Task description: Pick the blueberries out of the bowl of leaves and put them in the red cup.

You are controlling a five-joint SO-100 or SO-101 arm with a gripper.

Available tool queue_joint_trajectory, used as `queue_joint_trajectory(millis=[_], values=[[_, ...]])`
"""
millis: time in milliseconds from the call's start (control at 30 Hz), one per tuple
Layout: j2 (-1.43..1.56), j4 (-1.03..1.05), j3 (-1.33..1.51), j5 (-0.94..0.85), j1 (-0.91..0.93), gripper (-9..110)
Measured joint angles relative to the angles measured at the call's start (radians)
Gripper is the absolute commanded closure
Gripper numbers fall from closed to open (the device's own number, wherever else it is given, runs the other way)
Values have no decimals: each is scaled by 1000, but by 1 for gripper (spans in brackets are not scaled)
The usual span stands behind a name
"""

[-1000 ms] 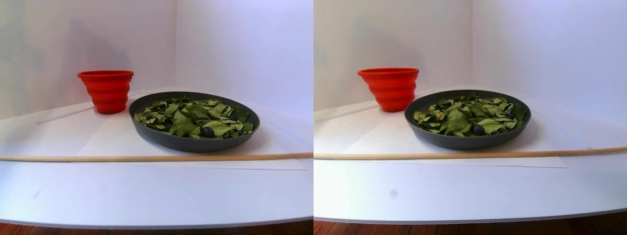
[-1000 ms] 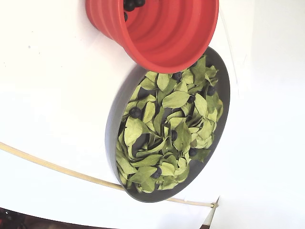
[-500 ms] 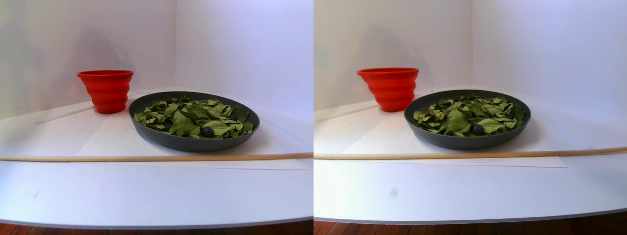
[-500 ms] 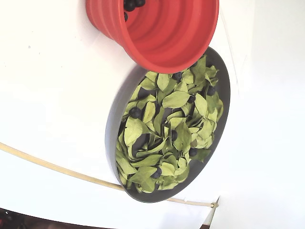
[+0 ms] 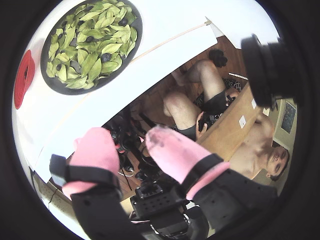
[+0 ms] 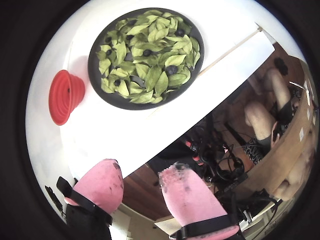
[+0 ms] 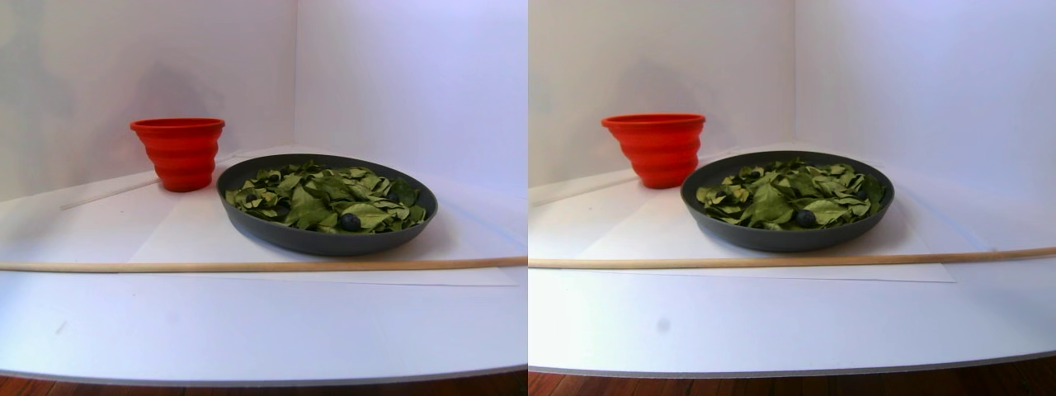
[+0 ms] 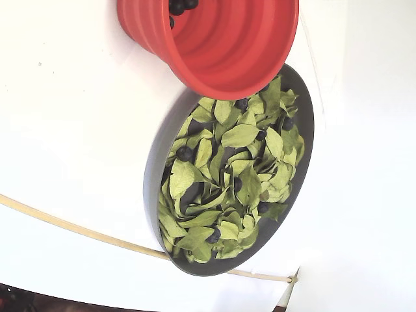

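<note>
No change noted in stereo pair or fixed view over last second: bowl (image 8: 300, 162), leaves (image 8: 227, 188), cup (image 8: 227, 58) unmoved; no berry lifted meanwhile. Some berries (image 8: 177, 6) seen already in cup, several berries (image 8: 184, 153) left among leaves, so task judged partly done. Gripper (image 6: 142, 175) seen in both wrist views with pink fingers (image 5: 172, 150) spread, nothing held. Gripper held high, well apart from bowl (image 6: 100, 85), off table edge (image 6: 150, 145). Cup (image 6: 62, 95) just beside bowl. Next: descent toward exposed berry (image 7: 351, 221).

No readable text, labels or numbers anywhere (small wall tags too blurred)
</note>
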Motion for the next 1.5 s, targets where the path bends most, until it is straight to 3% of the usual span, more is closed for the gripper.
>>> queue_joint_trajectory(millis=[533, 1500], values=[[-127, -190, 98, -120, 41, 86], [-279, -523, 213, -130, 21, 84]])
